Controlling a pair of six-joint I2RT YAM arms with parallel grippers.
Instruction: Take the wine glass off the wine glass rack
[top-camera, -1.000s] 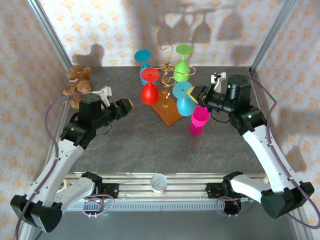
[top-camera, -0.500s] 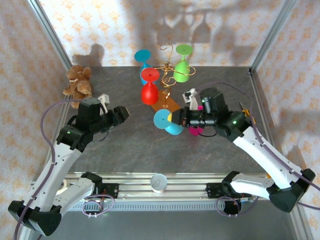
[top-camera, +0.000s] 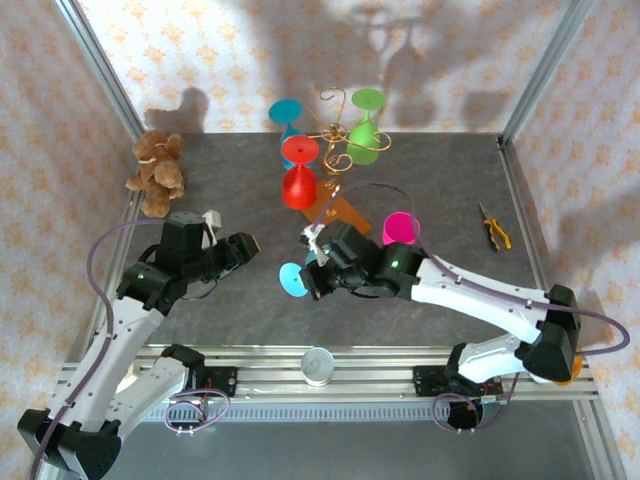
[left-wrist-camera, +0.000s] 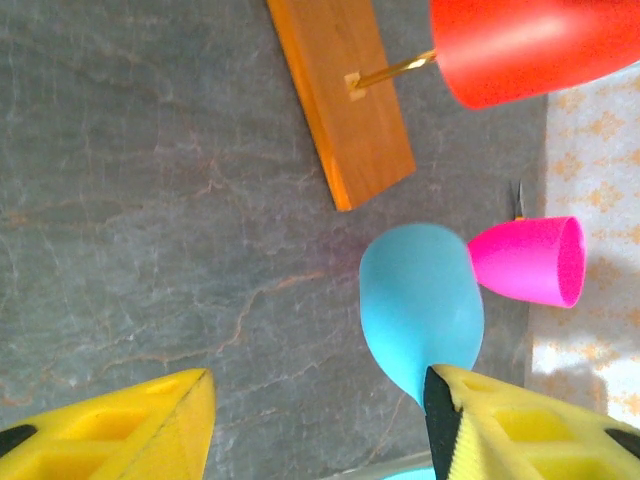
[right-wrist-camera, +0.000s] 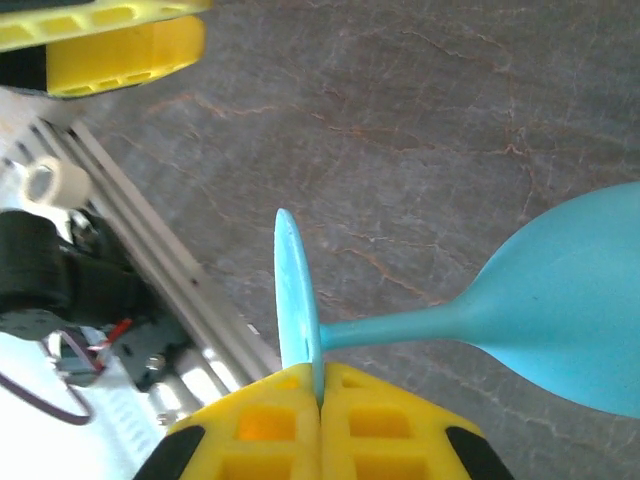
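Blue wine glass (right-wrist-camera: 560, 330) clear of wine glass rack (top-camera: 335, 135)
Right gripper (right-wrist-camera: 320, 398) pinches its foot rim, stem running sideways from the jaws; left gripper (top-camera: 245, 247) spread, nearby

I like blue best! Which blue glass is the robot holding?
The front blue glass, foot pinched by the right gripper; the other blue glass hangs on the rack.

Bright, even light; hard shadows behind.
Glass shadows fell on the back wall (top-camera: 400, 60) beyond both jaws; glare streaked the red glass (left-wrist-camera: 530, 45) ahead of the left jaws.
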